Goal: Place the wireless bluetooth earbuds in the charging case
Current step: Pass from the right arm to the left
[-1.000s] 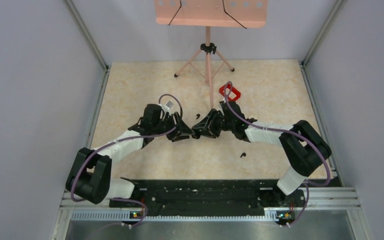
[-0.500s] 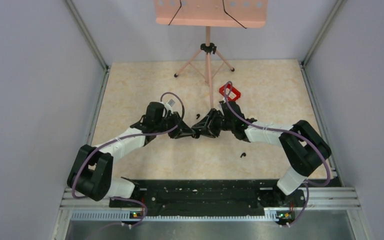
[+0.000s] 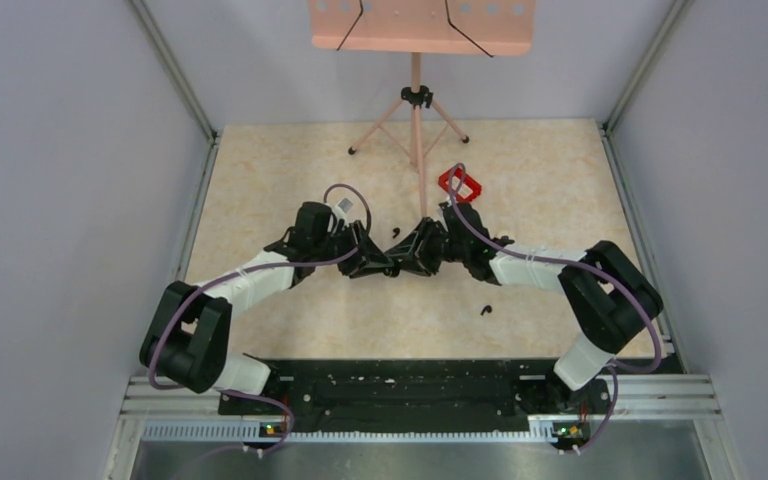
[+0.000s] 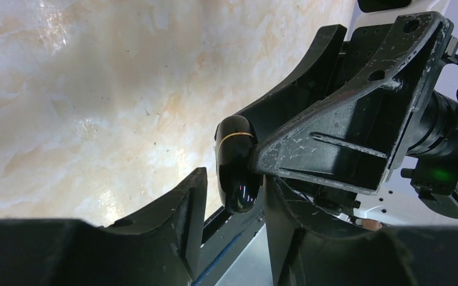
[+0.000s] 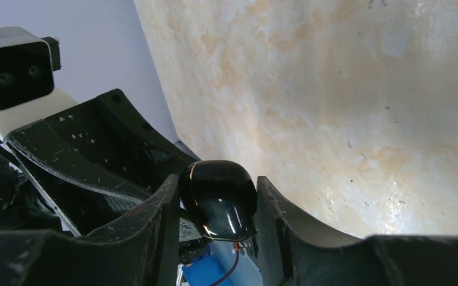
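Observation:
The charging case (image 5: 220,199) is a glossy black pebble with a thin gold seam, lid closed. My right gripper (image 5: 216,182) is shut on it, both fingers against its sides, above the table's middle. My left gripper (image 4: 235,179) faces it tip to tip (image 3: 378,267). Its jaws stand around the case's (image 4: 235,158) free end, open, with a gap showing at one finger (image 4: 191,202). Two earbuds lie loose on the table: one (image 3: 397,233) just behind the grippers, one (image 3: 485,309) nearer the front, right of centre.
A red tray (image 3: 460,183) sits behind the right gripper. A pink music stand's tripod legs (image 3: 416,110) stand on the far part of the marbled table (image 3: 260,180). Grey walls close in both sides.
The left gripper has moved right, from a small gap to meeting the right gripper's tips around the case. The right arm and both earbuds have stayed put.

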